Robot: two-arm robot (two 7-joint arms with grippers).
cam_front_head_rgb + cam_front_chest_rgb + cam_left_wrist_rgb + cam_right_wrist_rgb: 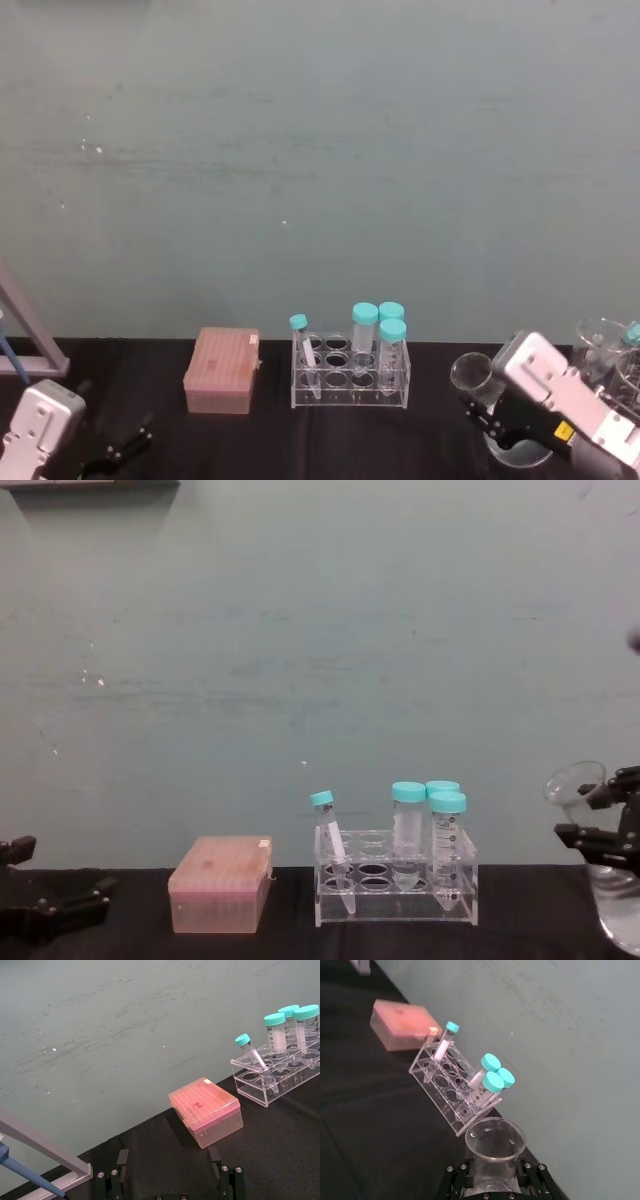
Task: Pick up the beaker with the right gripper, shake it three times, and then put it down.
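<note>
The beaker point(472, 374) is a clear glass flask at the table's right end, right of the tube rack. In the chest view the beaker point(578, 780) leans with its rim toward the rack. My right gripper point(492, 412) is shut on its neck. The right wrist view shows the black fingers point(454, 1176) on both sides of the neck, just under the flared rim of the beaker point(495, 1139). From the chest, the right gripper point(603, 827) comes in at the right edge. I cannot tell whether the wide base touches the table. My left gripper point(170, 1185) rests open at the table's near left.
A clear rack point(350, 385) holds several teal-capped tubes point(365, 316) at the table's middle. A pink translucent box point(222, 372) sits left of it. More glassware point(602, 338) stands behind the right arm. A grey stand leg point(30, 325) and a blue rod point(30, 1175) are at far left.
</note>
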